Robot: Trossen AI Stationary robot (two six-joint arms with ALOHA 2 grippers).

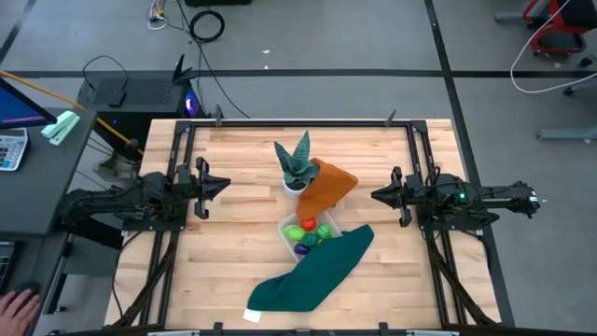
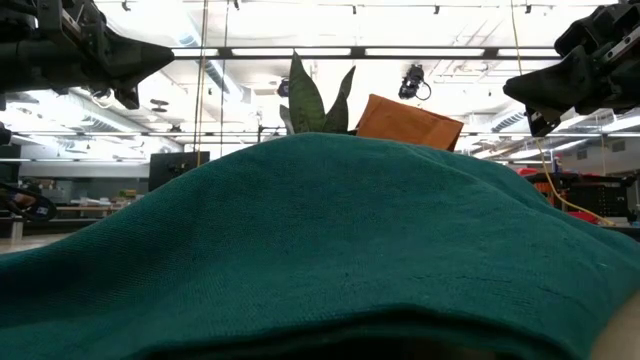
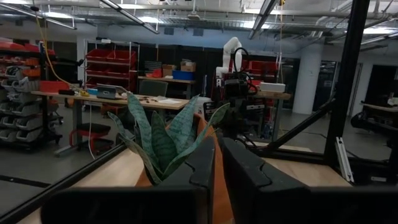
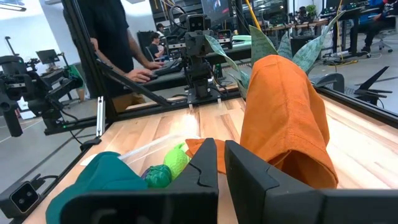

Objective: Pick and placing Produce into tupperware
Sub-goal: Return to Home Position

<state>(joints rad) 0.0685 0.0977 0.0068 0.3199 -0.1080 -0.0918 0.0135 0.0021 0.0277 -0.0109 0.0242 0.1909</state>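
So the tupperware [image 1: 284,227] with the produce [image 1: 308,229] sits in the middle, between both arms, a touch closer to the right gripper [image 1: 376,195]. That one and the left gripper [image 1: 222,184] are both empty, fingers together, out at the sides.

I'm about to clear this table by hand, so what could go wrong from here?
The dark green cloth lies against the clear plastic box of toy produce; pulling it could drag or tip the box. The orange cloth rests against the spiky potted plant, so tugging it might topple it. The left gripper and right gripper wait at the sides of the table, shut.
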